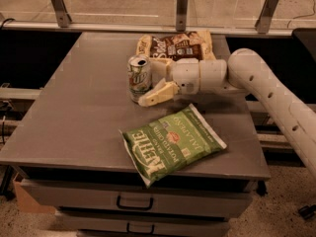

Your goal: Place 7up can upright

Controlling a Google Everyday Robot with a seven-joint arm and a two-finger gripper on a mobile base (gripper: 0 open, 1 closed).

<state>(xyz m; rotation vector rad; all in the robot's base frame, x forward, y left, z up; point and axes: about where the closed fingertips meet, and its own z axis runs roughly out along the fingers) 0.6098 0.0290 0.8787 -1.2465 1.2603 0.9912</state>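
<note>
Table (74, 112) of grey metal is recorded, with drawers (133, 201) below its front edge. The white arm (266, 90) is brought in from the right, forearm rising out of the lower right corner, wrist held low and nearly level above the table top and aimed leftward.

A green Kettle chip bag (173, 143) is noted lying flat near the front edge, well apart from the wrist. A brown chip bag (177, 46) is noted at the back edge, just behind the wrist.

The gripper (149, 83) is found left of centre. Its fingers are seen spread; the near finger (157, 94) is spread toward the front, above the table. Whether either finger touches the can cannot be told.

The 7up can (138, 78) is observed standing on the table at the fingertips, to the left of the wrist. Its long axis is vertical, silver top uppermost. The placement is judged essentially made. A withdrawal straight to the right is judged to be called for, since a sideways sweep by the near finger could tip the can.
</note>
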